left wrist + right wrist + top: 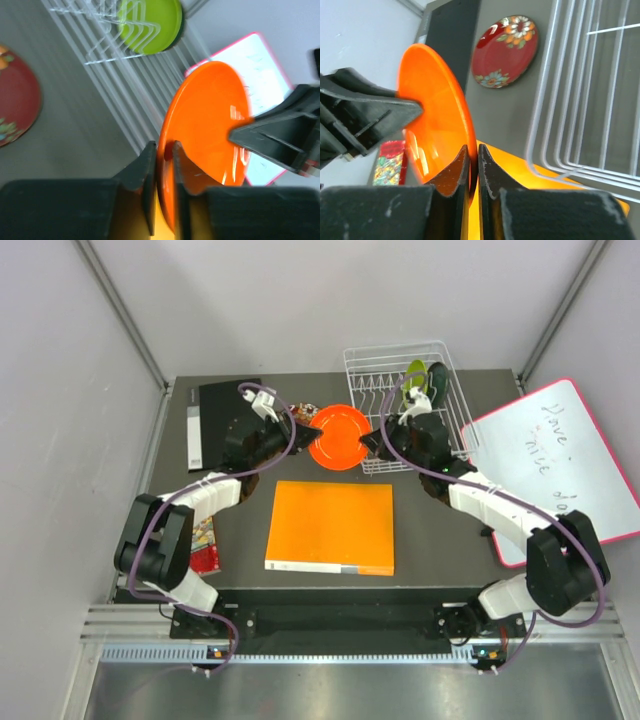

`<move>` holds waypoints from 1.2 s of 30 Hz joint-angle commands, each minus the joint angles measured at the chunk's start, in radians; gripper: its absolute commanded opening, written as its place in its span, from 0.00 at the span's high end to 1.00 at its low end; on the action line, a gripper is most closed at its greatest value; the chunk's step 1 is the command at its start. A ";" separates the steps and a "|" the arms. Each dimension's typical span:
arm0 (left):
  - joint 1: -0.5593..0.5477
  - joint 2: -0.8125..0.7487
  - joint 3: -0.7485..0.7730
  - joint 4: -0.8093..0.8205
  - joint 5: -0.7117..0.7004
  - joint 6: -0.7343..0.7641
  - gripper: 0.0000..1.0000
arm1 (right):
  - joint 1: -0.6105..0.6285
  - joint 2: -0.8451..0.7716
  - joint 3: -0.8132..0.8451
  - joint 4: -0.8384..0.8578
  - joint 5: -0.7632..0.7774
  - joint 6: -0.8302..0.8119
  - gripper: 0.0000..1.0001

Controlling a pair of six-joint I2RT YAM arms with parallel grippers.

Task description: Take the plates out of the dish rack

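Both the left fingers (146, 169) and right fingers (456, 172) clamp the orange plate (338, 436) mid-air. About halfway: the red plate (506, 50) lies on the tabletop (430, 530) toward the far-left corner, while the lime green plate (165, 20) and dark green plate (437, 377) wait in the dish rack (395, 349) in the far-right corner.

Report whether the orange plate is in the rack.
Out: the orange plate is beside the dish rack, left gripper and right gripper pinching its rim.
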 commanded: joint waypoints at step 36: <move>0.252 0.618 0.571 -0.131 -0.132 0.040 1.00 | -0.276 0.343 0.580 -0.321 0.189 -0.335 0.42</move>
